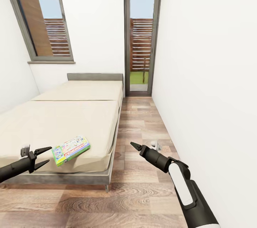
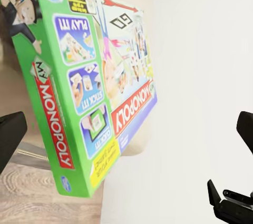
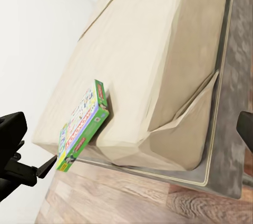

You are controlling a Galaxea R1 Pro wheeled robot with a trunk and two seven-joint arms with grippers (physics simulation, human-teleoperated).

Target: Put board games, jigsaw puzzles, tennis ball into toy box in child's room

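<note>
Nearest, over grained wood-plank floor, the left gripper spreads its black pointed fingers wide, holding nothing; the right gripper has its fingers spread wide, also bare. Just beside the left one, a flat glossy green Monopoly box lies on the smooth beige mattress near the foot corner. Beyond stand the short grey headboard and tall grey-framed windows.

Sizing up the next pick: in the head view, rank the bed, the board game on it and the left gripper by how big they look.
1. bed, by far the largest.
2. board game.
3. left gripper, open. It looks only a little smaller than the box, and sits nearer the camera, so this order is unsure.
</note>
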